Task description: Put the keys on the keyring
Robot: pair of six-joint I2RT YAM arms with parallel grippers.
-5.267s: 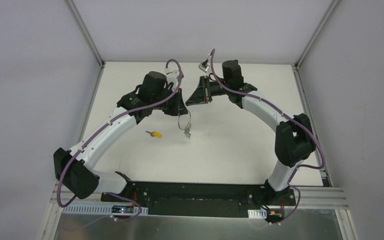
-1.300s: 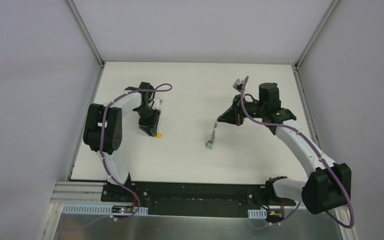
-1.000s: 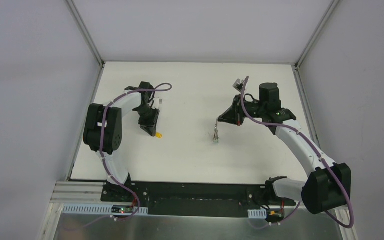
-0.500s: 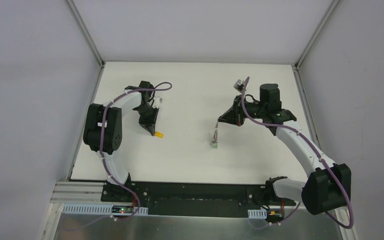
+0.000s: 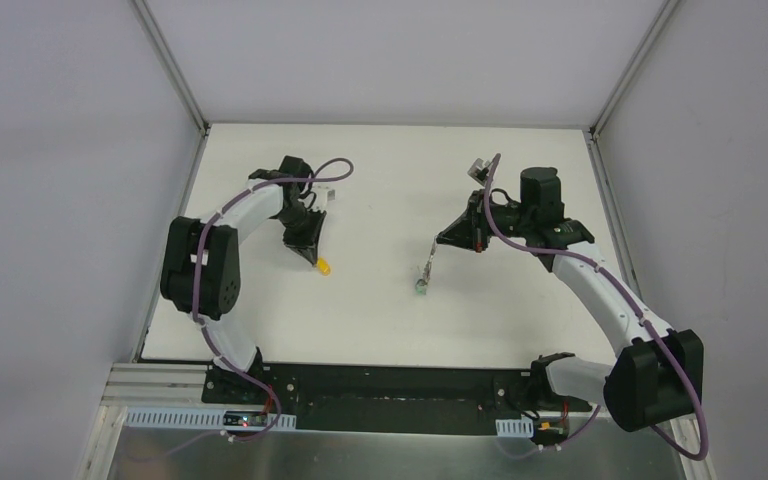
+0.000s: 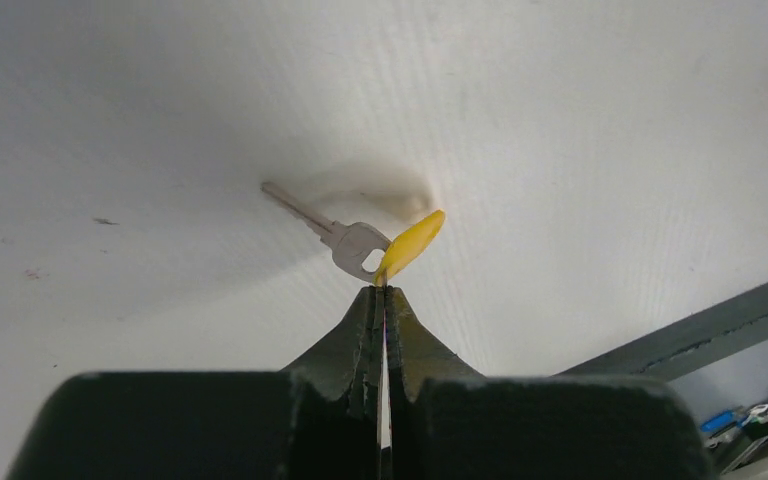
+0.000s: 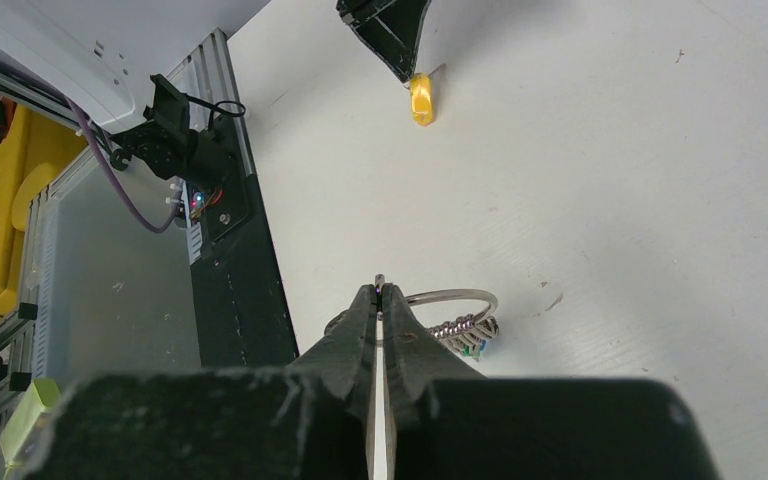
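My left gripper (image 6: 382,290) is shut on the lower edge of the yellow-headed key (image 6: 408,243). The key's silver blade (image 6: 295,207) points away over the white table, with a shadow under it. From above, that gripper (image 5: 313,259) sits at the table's left with the yellow key (image 5: 325,267) at its tip. My right gripper (image 7: 380,286) is shut on the thin silver keyring (image 7: 453,295), held above the table. A fan of small silver keys (image 7: 463,327) hangs from the ring, with green and blue heads behind it. From above, the green-headed key (image 5: 419,289) dangles lowest under the right gripper (image 5: 437,241).
The white table (image 5: 380,330) is walled at the back and both sides. A black base rail (image 5: 390,385) runs along the near edge and shows in the right wrist view as a dark strip (image 7: 250,280). The left gripper (image 7: 392,38) and yellow key (image 7: 421,100) show there too.
My left gripper has come down and closed on the yellow key. The right arm has moved to the right, holding the keyring; the hanging keys have swung a little.
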